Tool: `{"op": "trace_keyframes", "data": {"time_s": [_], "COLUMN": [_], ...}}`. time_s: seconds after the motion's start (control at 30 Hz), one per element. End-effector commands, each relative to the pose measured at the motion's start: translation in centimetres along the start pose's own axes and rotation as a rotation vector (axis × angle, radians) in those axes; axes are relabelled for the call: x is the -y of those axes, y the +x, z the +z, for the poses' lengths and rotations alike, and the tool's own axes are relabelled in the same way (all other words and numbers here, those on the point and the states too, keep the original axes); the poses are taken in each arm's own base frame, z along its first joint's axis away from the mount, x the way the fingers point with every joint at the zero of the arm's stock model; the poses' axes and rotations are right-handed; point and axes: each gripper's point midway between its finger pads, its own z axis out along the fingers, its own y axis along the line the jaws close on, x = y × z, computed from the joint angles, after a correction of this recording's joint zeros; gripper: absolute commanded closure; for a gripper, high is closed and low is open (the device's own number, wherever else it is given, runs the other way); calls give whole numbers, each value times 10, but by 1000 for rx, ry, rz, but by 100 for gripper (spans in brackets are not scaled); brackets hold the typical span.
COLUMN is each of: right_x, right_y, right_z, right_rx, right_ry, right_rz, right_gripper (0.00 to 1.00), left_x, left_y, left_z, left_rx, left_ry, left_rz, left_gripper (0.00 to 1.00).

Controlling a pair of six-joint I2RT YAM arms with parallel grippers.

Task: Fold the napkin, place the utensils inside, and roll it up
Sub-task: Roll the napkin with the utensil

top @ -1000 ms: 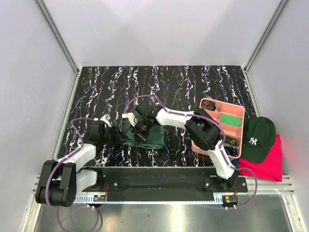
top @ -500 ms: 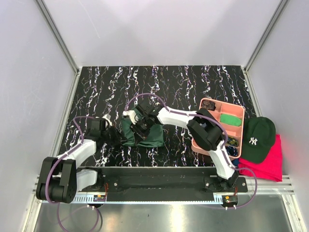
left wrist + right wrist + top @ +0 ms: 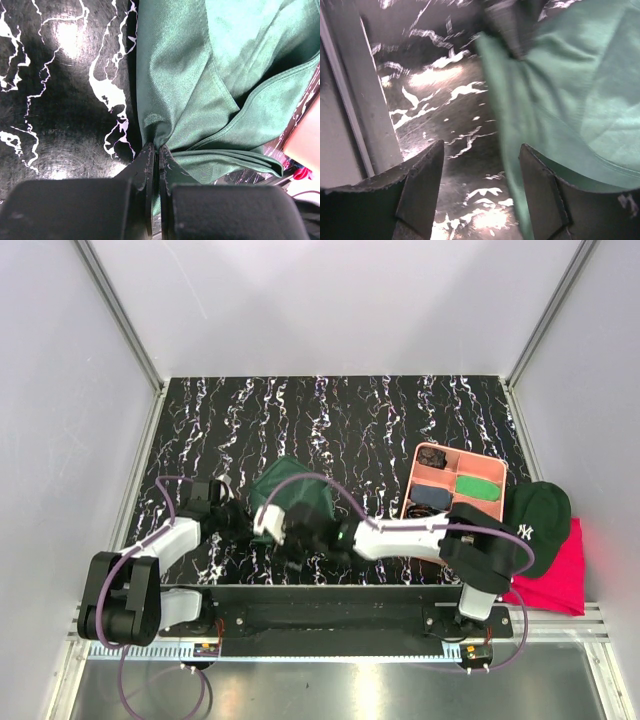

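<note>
The black, white-veined bench carries a crumpled green napkin, left of the pink tray. Just right of the tray lie a dark cap and a red cloth.

— Where did we find the napkin?
— On the table, left of the tray, apart from it. Just right of the tray we saw the cap, lying partly on a cloth.
</note>
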Motion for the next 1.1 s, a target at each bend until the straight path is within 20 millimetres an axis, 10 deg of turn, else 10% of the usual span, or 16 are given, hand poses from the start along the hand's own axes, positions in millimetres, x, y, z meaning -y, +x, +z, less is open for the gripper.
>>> {"op": "trace_keyframes", "data": {"time_s": [0.0, 0.4, 0.73, 1.07], "right_x": [18, 30, 18, -8], "right_y": [-20, 8, 27, 29], "right_z": [4, 37, 48, 36], "right_rx": [123, 49, -14, -167], "right_ry": [273, 422, 330, 24], "right_rz": [-178, -356, -381, -157], "right_gripper": [30, 39, 85, 100], "left_x": [2, 2, 15, 12], "left_y": [-1, -1, -2, -29], "left_z": [-2, -2, 1, -11], "left_rx": [-19, -25, -49, 75], "left_ry": [-9, -10, 63, 33], "left_rz": [16, 19, 31, 14], "left_gripper": [100, 100, 99, 54]}}
